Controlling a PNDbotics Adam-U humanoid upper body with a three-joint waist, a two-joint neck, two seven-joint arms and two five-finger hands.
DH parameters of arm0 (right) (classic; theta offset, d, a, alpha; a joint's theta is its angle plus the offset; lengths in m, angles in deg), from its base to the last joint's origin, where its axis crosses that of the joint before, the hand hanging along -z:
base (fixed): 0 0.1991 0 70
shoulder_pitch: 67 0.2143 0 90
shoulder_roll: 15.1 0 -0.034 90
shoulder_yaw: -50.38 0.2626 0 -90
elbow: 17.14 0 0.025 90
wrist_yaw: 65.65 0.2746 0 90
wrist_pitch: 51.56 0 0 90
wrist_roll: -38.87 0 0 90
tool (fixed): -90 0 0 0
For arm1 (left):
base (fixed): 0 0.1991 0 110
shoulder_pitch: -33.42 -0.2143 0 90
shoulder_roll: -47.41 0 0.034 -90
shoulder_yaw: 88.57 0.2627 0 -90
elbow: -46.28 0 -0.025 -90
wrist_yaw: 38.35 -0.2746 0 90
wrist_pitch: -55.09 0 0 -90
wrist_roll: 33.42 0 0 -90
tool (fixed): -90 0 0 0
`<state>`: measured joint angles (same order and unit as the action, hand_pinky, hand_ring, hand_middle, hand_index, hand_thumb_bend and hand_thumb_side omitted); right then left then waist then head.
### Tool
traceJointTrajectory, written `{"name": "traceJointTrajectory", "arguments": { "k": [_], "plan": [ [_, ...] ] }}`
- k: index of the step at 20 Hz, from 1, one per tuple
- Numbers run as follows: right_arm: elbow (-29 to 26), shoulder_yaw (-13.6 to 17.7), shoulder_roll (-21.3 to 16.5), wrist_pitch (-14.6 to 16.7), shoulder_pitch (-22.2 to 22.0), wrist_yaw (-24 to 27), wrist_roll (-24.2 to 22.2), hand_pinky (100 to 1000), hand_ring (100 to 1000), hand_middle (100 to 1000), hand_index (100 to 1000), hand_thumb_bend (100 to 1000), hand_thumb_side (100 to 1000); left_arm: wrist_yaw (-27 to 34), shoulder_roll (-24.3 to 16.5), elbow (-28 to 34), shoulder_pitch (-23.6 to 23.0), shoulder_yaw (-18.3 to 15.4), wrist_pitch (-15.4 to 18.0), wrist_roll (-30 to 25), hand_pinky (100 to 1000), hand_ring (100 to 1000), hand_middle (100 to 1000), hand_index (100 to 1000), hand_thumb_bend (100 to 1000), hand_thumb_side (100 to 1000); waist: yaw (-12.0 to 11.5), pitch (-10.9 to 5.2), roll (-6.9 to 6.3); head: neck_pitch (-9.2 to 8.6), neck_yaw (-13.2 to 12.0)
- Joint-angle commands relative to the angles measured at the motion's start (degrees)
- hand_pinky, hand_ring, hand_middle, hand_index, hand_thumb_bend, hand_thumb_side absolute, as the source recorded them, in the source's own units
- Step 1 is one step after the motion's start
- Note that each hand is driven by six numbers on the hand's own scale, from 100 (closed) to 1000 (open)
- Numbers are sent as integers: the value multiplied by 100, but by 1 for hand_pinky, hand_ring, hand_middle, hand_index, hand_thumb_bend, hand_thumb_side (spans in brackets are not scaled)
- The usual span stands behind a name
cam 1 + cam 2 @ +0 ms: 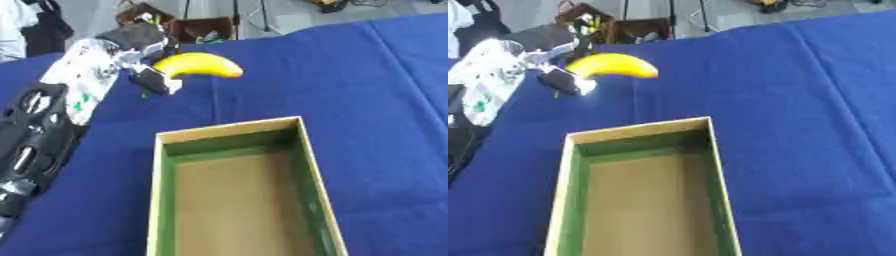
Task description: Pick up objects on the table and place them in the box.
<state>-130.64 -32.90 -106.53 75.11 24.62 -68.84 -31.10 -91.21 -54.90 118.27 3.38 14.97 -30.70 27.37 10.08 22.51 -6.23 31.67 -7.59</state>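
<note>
Left hand (144,55), upper left of frame, clasping banana (199,65) above blue cloth (376,100), beyond open box (229,130).

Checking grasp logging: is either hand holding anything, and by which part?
The left hand holds the banana by its left end; the rest sticks out free, beyond the box. The right hand is not in view.

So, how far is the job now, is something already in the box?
Nothing is done yet: the box shows only its bare floor. In hand: the left hand holds the banana at one end, beyond the box's far end. Left: bringing the banana over the box and releasing it. The right hand is not visible.
</note>
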Motion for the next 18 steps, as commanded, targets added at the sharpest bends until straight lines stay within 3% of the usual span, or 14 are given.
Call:
{"name": "traceJointTrajectory", "arguments": {
  "k": [1, 10, 18],
  "plan": [
    [-109, 58, -133, 1, -4, 42, 28, 738, 614, 574, 738, 100, 623, 116, -270, 331, 81, 16, -51, -92, 330, 478, 398, 541, 100, 459, -37, -174, 52, 49, 35],
    [-109, 93, -180, -12, -75, 58, 83, 738, 615, 575, 738, 100, 624, 832, -696, 1588, -289, 88, 206, -79, 330, 475, 395, 532, 100, 470, -210, -303, 96, 161, 180],
    [-109, 99, -192, -1, -82, 88, 97, 739, 618, 577, 739, 100, 625, 1478, -955, 2688, -605, -40, -265, -304, 294, 443, 379, 509, 100, 471, -239, -351, 139, 145, 212]
  ]
}}
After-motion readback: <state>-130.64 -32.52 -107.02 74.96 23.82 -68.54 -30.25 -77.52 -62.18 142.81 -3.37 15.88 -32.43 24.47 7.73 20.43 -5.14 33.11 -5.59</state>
